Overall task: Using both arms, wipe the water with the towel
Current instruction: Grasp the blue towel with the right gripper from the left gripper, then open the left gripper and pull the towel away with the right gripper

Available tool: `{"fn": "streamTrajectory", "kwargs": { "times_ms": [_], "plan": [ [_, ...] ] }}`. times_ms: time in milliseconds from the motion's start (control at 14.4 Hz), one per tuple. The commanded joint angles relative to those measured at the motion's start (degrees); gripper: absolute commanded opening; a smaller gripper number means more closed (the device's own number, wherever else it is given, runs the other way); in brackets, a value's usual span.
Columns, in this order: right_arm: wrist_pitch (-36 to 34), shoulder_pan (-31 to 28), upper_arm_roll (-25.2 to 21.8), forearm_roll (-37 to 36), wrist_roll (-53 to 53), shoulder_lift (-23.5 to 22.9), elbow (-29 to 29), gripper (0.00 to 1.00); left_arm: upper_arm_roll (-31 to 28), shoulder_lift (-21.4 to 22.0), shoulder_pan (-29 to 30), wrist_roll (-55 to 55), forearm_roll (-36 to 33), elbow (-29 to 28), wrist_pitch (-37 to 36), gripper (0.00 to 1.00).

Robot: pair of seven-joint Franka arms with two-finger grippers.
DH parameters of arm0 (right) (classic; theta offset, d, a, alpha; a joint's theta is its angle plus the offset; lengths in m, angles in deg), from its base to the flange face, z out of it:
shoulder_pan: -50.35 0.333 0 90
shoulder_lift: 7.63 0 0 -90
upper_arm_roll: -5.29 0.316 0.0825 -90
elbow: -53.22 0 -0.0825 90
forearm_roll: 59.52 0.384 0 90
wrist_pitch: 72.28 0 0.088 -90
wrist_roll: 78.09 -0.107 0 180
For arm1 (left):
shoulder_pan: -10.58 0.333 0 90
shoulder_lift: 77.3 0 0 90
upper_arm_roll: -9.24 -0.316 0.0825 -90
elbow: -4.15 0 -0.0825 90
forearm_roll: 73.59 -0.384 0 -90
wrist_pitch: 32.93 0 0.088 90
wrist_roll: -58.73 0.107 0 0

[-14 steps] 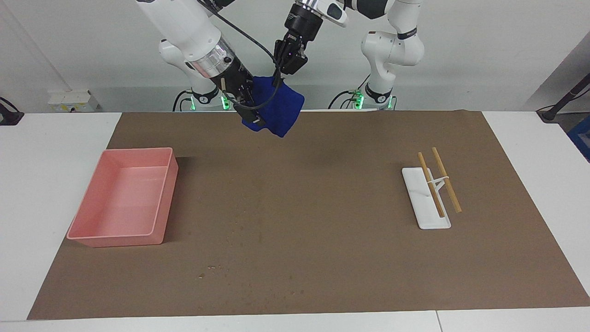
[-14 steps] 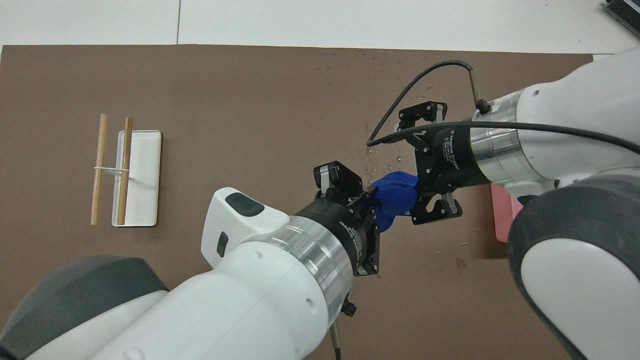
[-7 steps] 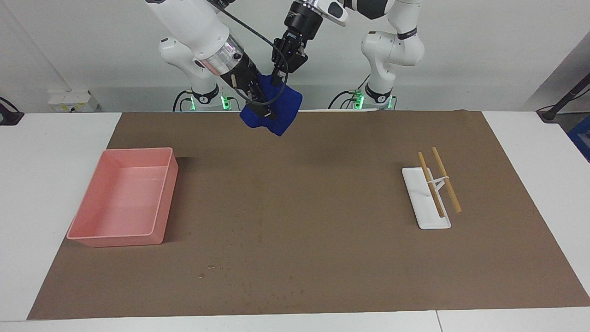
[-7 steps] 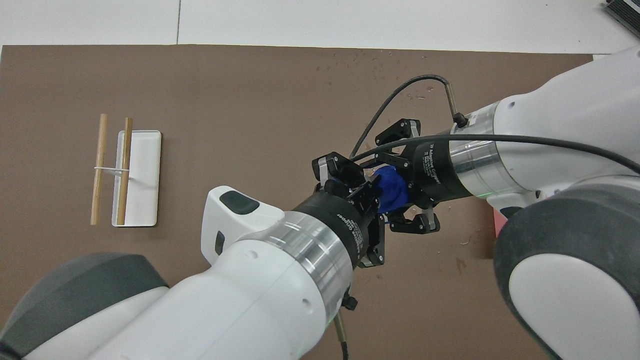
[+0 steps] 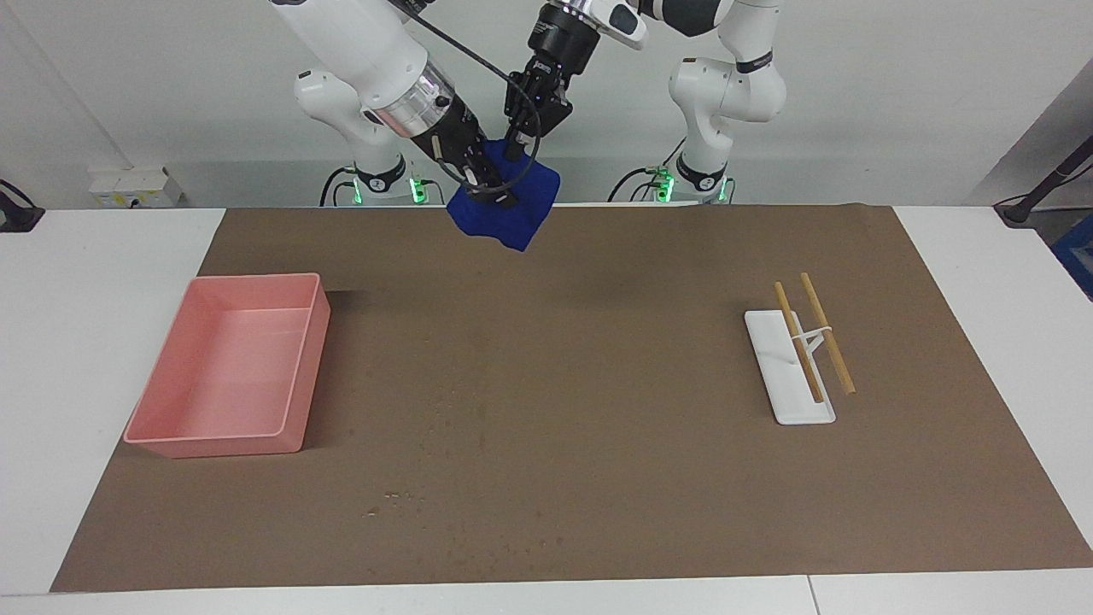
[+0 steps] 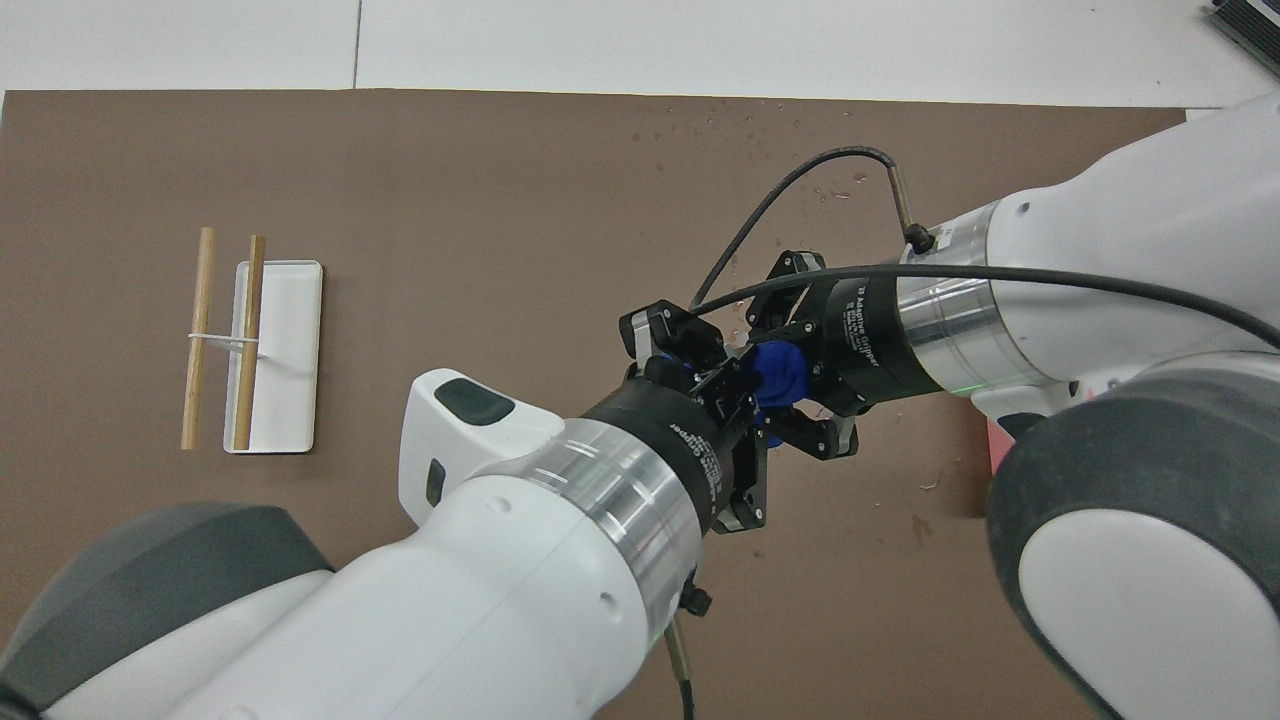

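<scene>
Both tools up in the air over the robots' end of the brown mat (image 5: 598,384), meeting at the towel (image 5: 511,209). Towel is deep blue, bunched, hanging clear of the bench (image 5: 102,256), nothing under it but mat. From overhead only a small blue knot of towel (image 6: 778,372) shows between the two tool heads.

Left tool (image 5: 523,147) comes down from above, fingers together, clamped on the towel's top edge. Left tool (image 6: 722,368) in the overhead view sits right against the blue cloth.

Right tool (image 5: 485,181) comes in at an angle from the right arm's end, fingers nearly shut on either side of the towel, closing on the cloth. Overhead view shows right tool (image 6: 796,372) with one finger above and one below the blue knot, gap narrow.

Water (image 5: 410,495): sparse tiny specks on the mat, well away from the robots, much farther from them than the towel. Same droplets (image 6: 740,115) scattered near the mat's top edge in the overhead view.

Pink tray (image 5: 226,367) on the mat toward the right arm's end, well apart from the towel. White holder (image 5: 781,376) with two wooden sticks (image 5: 811,337) laid across it, toward the left arm's end of the bench.
</scene>
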Motion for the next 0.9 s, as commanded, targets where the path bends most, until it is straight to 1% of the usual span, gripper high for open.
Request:
{"fn": "streamTrajectory", "kwargs": {
  "times_ms": [0, 69, 208, 347, 416, 486, 624, 694, 833],
  "plan": [
    [2.2, 0.1, 0.2, -1.6, 2.4, 0.0, -0.4, 0.00, -0.6, 0.1, -0.3, 0.2, -1.0, -0.7, 0.6, 1.00],
    [2.6, 0.1, 0.2, -2.7, 4.0, 0.0, -0.4, 0.00, -0.6, 0.1, -0.1, 0.7, -1.0, -0.7, 0.4, 1.00],
    [7.8, 0.1, 0.2, -5.1, 7.6, 0.0, 1.0, 0.00, -0.7, 0.2, 2.0, 3.5, -0.9, -0.8, -2.4, 1.00],
    [14.5, 0.0, 0.2, -6.6, 12.1, -1.0, 2.8, 0.00, -1.1, 0.5, 4.2, 7.2, -0.9, -0.7, -7.5, 1.00],
    [17.3, -0.4, 0.1, -7.1, 13.9, -2.4, 2.8, 0.00, -1.2, 1.0, 5.5, 10.4, -0.9, -0.7, -11.2, 1.00],
    [20.7, -0.7, 0.1, -8.3, 15.9, -3.5, 2.8, 0.00, -1.2, 1.2, 6.8, 15.0, -0.9, -0.3, -15.3, 1.00],
    [26.2, -1.8, 0.0, -9.4, 20.0, -5.5, 3.3, 0.00, -1.6, 1.8, 8.5, 26.7, -0.7, 0.0, -20.9, 1.00],
    [27.9, -2.9, 0.0, -9.5, 23.0, -7.6, 2.8, 0.00, -1.9, 2.0, 9.2, 32.9, -0.6, 0.1, -23.6, 1.00],
    [33.5, -3.7, 0.0, -11.5, 27.6, -11.7, 2.6, 0.00, -1.9, 3.2, 10.8, 45.6, -0.5, -0.7, -27.2, 1.00]
  ]
}}
